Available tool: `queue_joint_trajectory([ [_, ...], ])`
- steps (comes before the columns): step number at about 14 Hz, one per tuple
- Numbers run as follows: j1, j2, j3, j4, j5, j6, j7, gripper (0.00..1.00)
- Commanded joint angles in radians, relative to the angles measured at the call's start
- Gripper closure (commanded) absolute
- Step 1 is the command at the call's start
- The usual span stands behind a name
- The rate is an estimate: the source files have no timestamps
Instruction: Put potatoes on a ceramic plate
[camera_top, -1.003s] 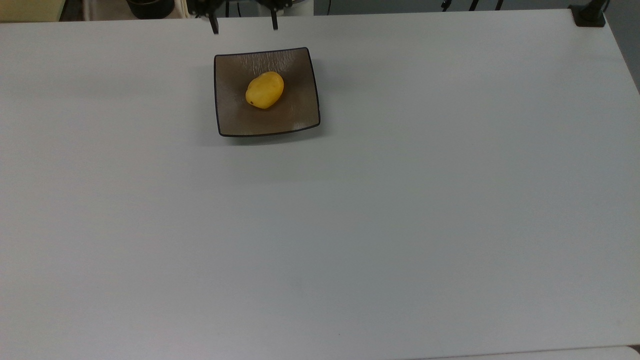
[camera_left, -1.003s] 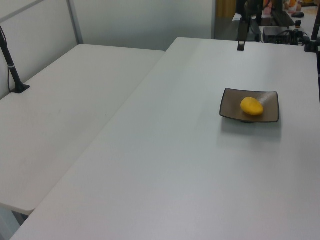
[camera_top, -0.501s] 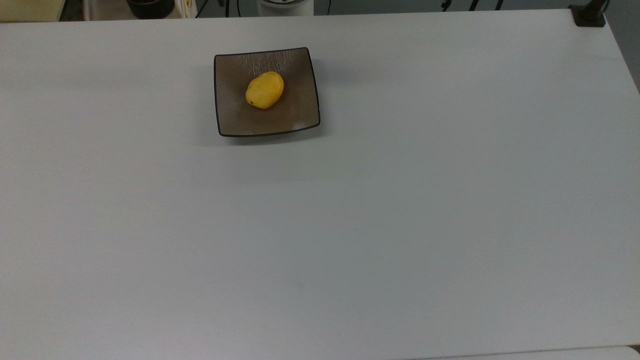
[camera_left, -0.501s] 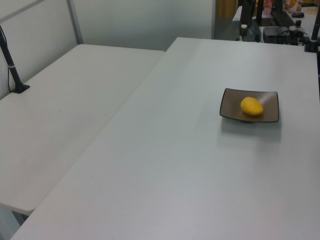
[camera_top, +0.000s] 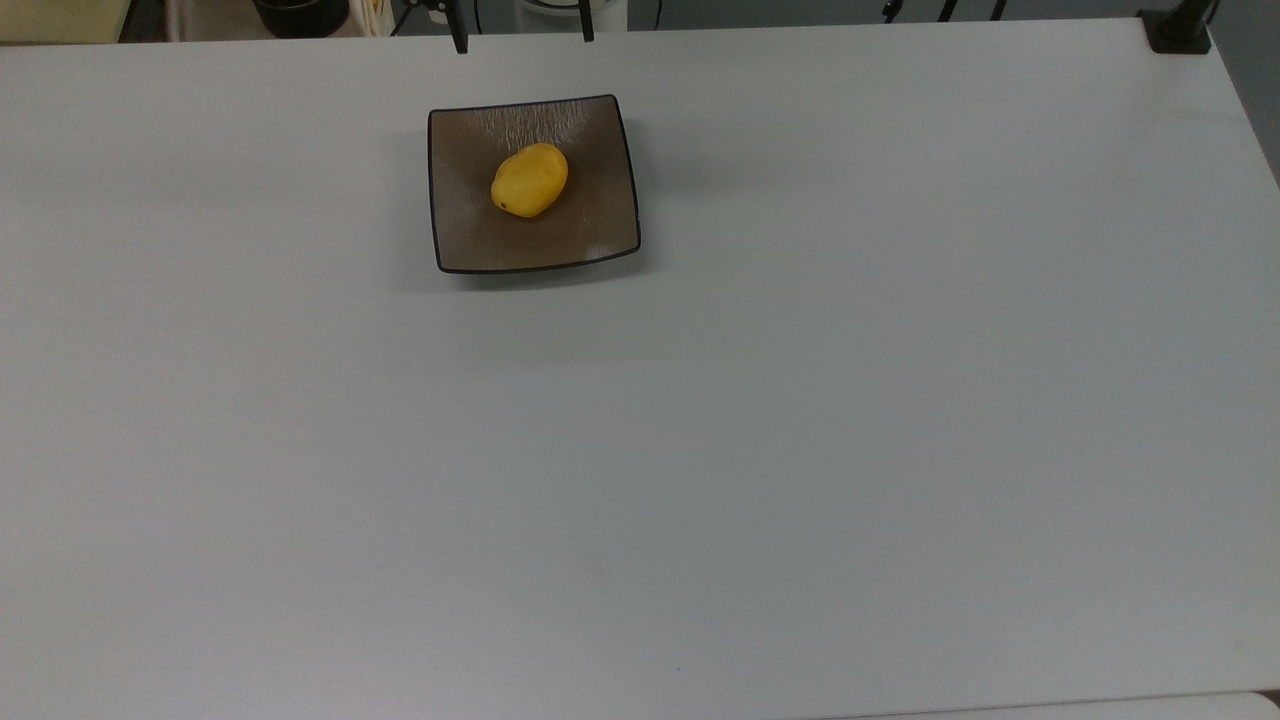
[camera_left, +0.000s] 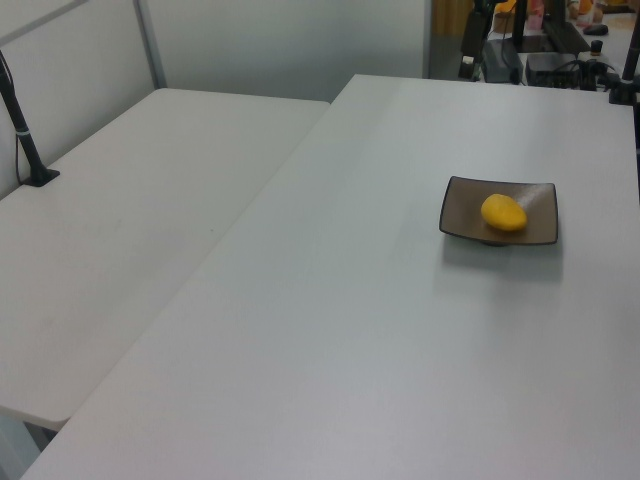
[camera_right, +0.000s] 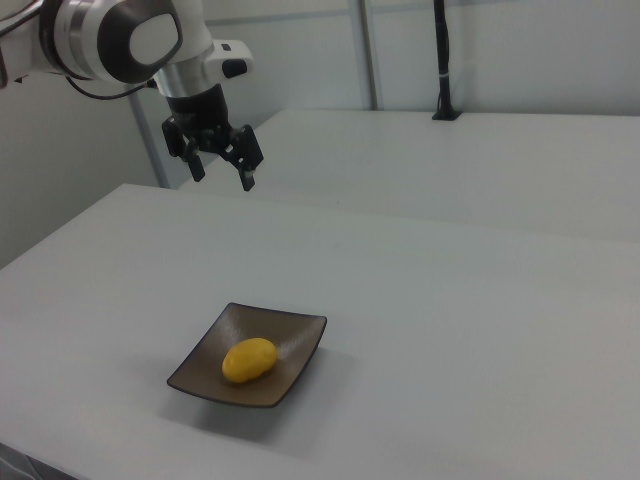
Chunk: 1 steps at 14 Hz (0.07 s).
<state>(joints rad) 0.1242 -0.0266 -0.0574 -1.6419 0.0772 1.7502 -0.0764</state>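
My tool (camera_right: 223, 176) hangs in the air with its two dark fingers (camera_right: 249, 170) spread wide and nothing between them, well above the worktop (camera_right: 450, 330) and well apart from the plate. In the top view the finger tips poke in at the far edge of the worktop (camera_top: 800, 400), just beyond the plate's far side

The potato (camera_top: 529, 180) lies on the ceramic plate (camera_top: 590, 225), roughly at its middle and a little toward the far side in the top view. It is one small bright yellow oval lump (a tiny dark spot shows near its end on the top view's left). In the right view the potato (camera_right: 249, 360) rests in the hollow of the plate (camera_right: 295, 345), and in the left view the potato (camera_left: 503, 212) sits likewise on the plate (camera_left: 460, 205)

The plate is a square brown dish with a thin black rim and upturned edges. It stands flat on the grey worktop, near the far edge in the top view and closer to the top view's left corner than to the right one. A second worktop (camera_left: 110, 240) adjoins it on the left view's left, with a black pole (camera_left: 22, 125) standing on it
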Motion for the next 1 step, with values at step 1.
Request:
queue_joint_trajectory([
  [1,0.02,-0.013,-0.013,-0.03,0.016,0.018,0.018,0.0],
])
